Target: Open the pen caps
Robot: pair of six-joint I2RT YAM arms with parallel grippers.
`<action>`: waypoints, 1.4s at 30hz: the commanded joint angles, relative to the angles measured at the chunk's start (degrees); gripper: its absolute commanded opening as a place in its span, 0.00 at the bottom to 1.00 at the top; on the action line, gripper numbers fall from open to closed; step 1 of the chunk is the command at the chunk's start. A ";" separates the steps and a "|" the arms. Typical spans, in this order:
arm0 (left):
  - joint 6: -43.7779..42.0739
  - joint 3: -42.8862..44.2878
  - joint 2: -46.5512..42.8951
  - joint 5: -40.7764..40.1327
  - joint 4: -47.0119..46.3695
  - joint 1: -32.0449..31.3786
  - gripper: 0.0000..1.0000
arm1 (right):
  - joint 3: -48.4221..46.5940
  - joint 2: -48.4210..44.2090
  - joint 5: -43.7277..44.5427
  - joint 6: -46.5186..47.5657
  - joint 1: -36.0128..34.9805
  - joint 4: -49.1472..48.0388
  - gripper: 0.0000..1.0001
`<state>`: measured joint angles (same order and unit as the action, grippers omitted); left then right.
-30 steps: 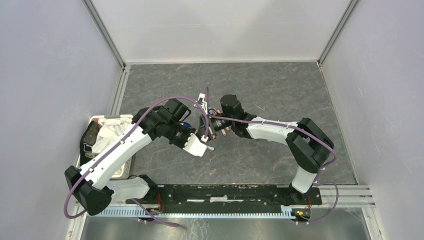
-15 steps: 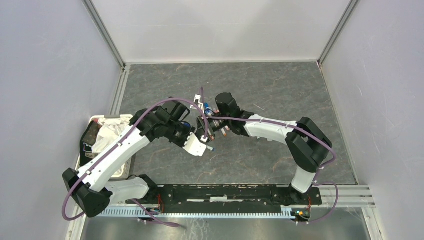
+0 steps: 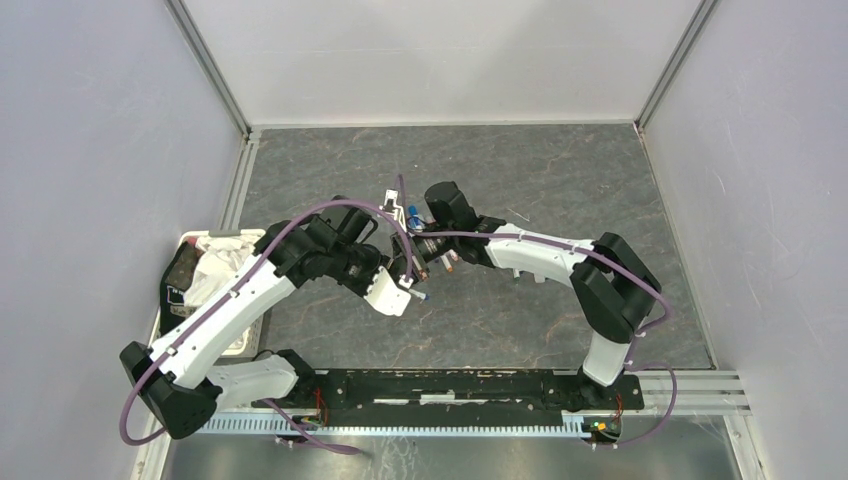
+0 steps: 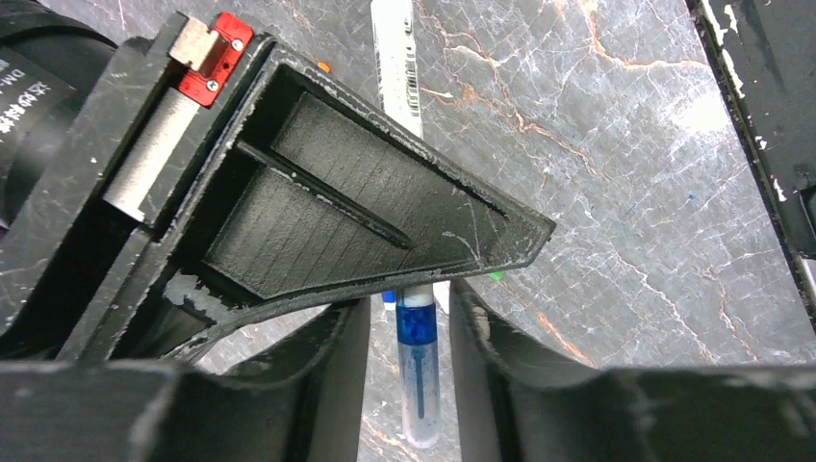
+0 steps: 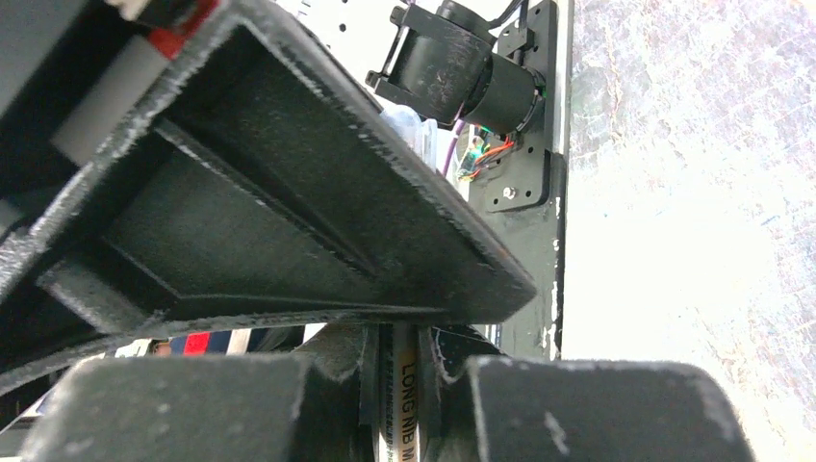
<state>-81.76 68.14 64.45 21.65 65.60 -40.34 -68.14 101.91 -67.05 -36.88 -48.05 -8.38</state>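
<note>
— Pen [image 4: 420, 385] position?
— Dead centre: our right gripper [image 5: 400, 361] clamps its barrel, and its blue end sits between our left gripper's [image 4: 409, 322] fingers [image 4: 500, 366]. Those do not squeeze it yet.

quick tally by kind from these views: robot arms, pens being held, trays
robot arms: 2, the left arm and the right arm
pens being held: 1, the blue-ended pen
trays: 1, the tray at the left edge
total: 4
</note>
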 commanded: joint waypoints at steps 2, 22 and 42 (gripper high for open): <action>-1.89 1.12 -0.64 2.77 -1.27 -0.53 0.32 | -2.60 0.89 -0.36 0.19 -0.16 -1.48 0.00; -0.35 1.87 -0.04 4.44 -1.32 -1.67 0.02 | -10.35 7.44 5.11 -13.12 -1.67 -14.82 0.28; -39.79 10.79 8.58 -5.53 16.24 37.33 0.02 | 56.69 -32.76 18.51 -15.29 0.22 -28.46 0.00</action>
<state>-97.41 72.88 73.73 25.26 72.99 -22.76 -53.32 94.65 -52.29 -36.77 -48.25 -17.85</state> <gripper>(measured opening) 0.218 0.136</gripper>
